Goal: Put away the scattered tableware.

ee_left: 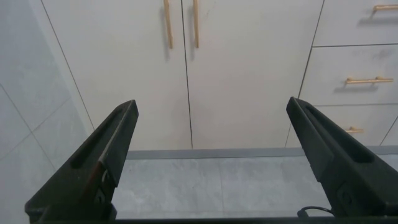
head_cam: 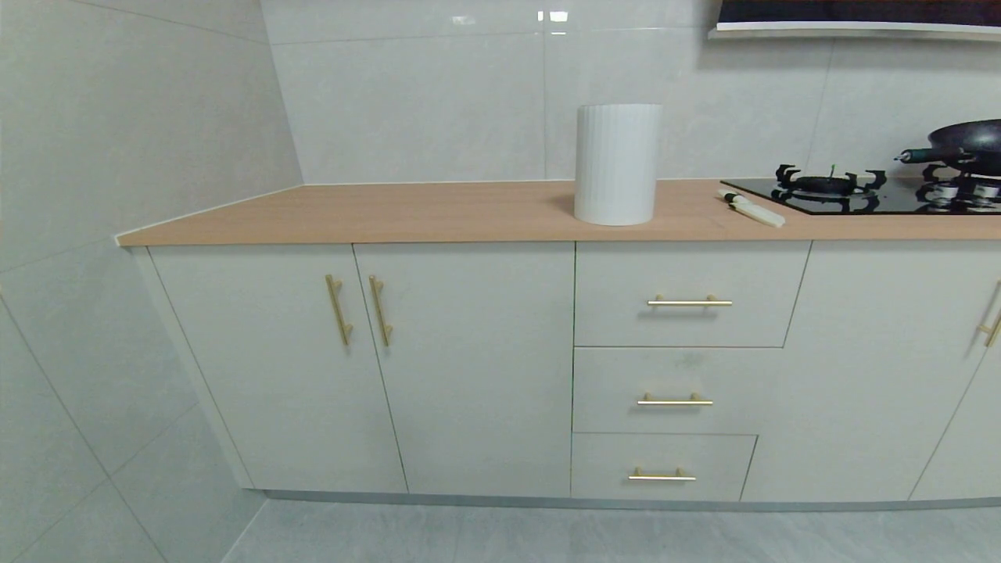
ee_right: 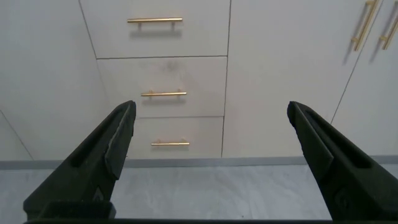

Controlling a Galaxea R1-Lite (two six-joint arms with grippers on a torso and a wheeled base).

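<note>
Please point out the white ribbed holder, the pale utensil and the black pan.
white ribbed holder (head_cam: 616,164), head view, middle of its front wall.
pale utensil (head_cam: 752,209), head view, middle of its length.
black pan (head_cam: 977,139), head view, its dark bowl.

Both the left tool (ee_left: 211,102) and right tool (ee_right: 211,106) have matte black, wedge-shaped fingers (ee_left: 106,149) with recessed slots.

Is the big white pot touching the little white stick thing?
Apart. The head view shows bare counter between the white container and the pale utensil.
</note>
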